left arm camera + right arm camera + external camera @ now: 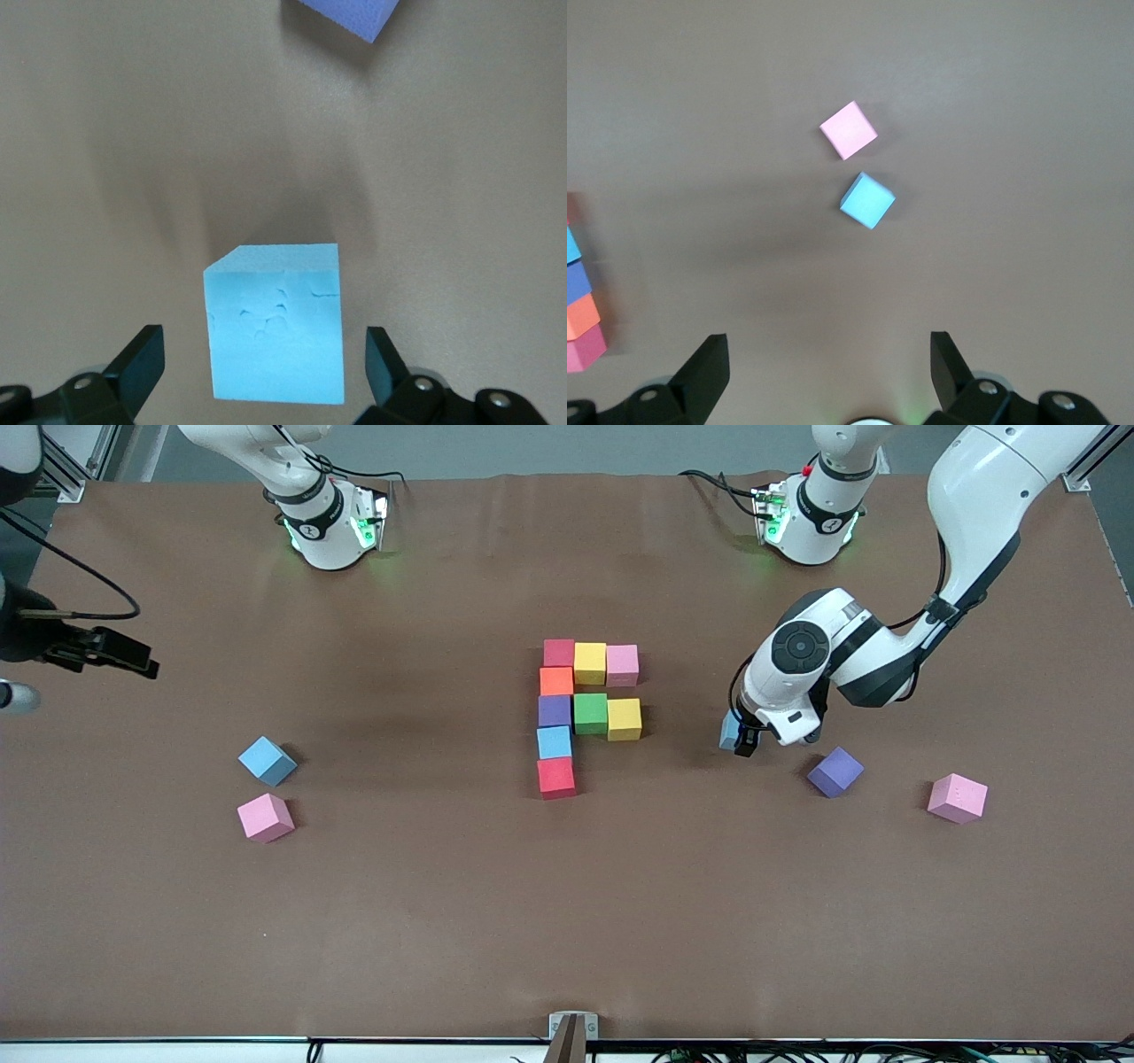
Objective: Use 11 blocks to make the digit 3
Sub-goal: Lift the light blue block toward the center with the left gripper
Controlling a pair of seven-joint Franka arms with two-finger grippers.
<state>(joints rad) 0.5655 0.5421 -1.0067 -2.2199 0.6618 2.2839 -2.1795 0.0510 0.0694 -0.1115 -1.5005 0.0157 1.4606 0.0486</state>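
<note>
The partly built digit 3 (576, 713) lies mid-table: a five-cube bar of red, orange, purple, light blue and red, with a yellow-pink arm and a green-yellow arm. My left gripper (741, 737) is open around a light blue block (729, 731), which stands on the table beside the figure, toward the left arm's end. In the left wrist view the block (276, 328) sits between the fingers (142, 359) with a gap on each side. My right gripper (142, 662) is open and empty over the right arm's end of the table, and is moving away; its fingers (704, 359) show in the right wrist view.
A loose purple block (834, 771) and a pink block (958, 798) lie toward the left arm's end. A light blue block (267, 761) and a pink block (265, 817) lie toward the right arm's end; they also show in the right wrist view (867, 200).
</note>
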